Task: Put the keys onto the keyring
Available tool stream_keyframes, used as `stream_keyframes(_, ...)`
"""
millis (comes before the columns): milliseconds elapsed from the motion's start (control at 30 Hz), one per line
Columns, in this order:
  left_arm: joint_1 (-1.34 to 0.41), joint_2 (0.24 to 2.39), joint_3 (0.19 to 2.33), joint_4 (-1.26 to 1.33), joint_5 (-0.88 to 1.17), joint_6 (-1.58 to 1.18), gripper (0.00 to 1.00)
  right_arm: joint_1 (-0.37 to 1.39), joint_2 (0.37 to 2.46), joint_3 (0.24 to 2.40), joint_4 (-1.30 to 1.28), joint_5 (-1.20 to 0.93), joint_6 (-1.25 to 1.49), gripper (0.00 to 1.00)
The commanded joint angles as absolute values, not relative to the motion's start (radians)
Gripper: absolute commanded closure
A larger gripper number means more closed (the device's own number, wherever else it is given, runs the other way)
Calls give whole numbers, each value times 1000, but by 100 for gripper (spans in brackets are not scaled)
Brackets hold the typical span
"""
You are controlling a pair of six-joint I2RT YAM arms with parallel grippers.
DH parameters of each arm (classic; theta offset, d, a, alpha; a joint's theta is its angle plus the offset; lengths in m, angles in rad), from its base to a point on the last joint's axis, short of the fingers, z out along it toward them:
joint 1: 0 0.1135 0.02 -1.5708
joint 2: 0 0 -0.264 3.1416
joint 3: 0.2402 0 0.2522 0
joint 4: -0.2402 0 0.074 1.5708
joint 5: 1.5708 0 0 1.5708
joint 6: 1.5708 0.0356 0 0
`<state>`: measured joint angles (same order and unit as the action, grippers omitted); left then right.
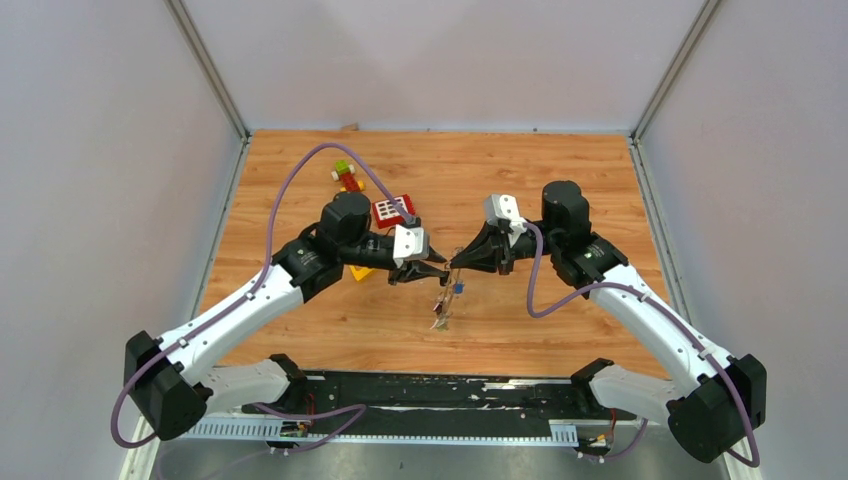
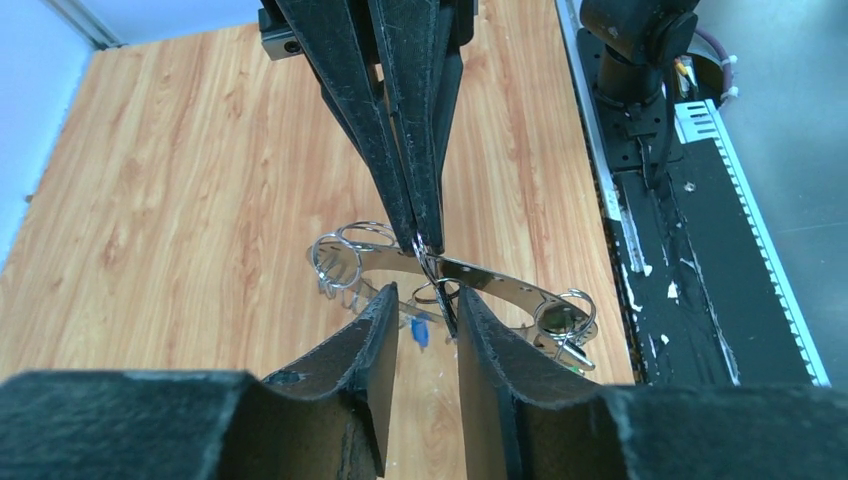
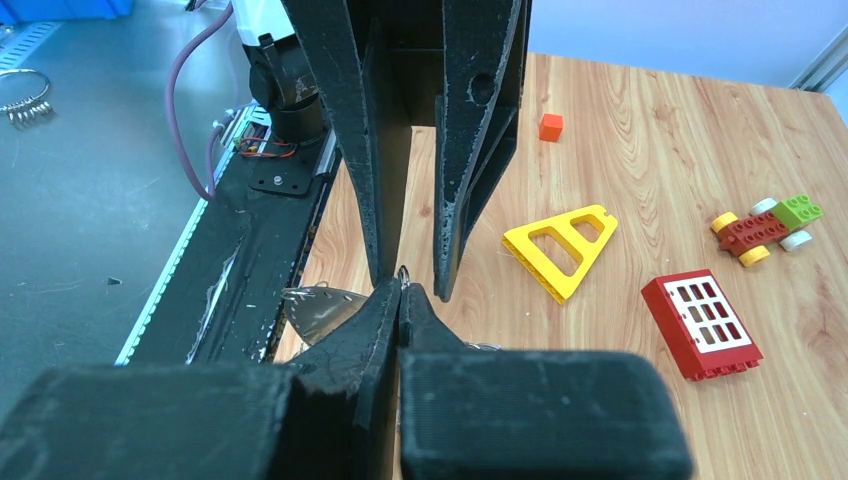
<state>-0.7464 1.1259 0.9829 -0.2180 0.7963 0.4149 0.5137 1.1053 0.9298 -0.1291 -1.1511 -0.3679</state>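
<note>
Nearest the arm bases, the keys (image 1: 444, 305) are seen hanging in a small cluster above the wooden table (image 1: 582, 170), just below the point where the two grippers meet. A blue head (image 2: 420, 333) can be made out among them; the other colours cannot be told.

Just above the keys, the keyring (image 2: 500, 287) is held off the table between the two sets of fingertips. The right gripper (image 2: 425, 243) is pinched closed on a thin wire loop at the middle of the flat grey band. The left gripper (image 2: 428, 300) is set directly opposite, tip to tip with the right. Its fingers are parted and straddle the band and the thin wire loop without being closed on them.

From the left wrist the ring is seen close to edge-on. Its long axis lies across the line of the two grippers, and small wire loops are carried at both ends.

Farther back, by the left arm, a yellow triangular block (image 3: 560, 245), a red window brick (image 3: 700, 325) and a small toy car (image 3: 765, 225) lie on the table.
</note>
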Motion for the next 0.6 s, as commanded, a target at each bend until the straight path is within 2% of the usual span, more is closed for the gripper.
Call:
stream_keyframes(0, -744, 1138, 1019, -160, 843, 403, 66, 508, 1102, 940, -81, -1173, -374, 100)
stream_keyframes(567, -744, 1145, 1047, -160, 853, 380, 77, 508, 1106, 943, -91, -1177, -380, 100)
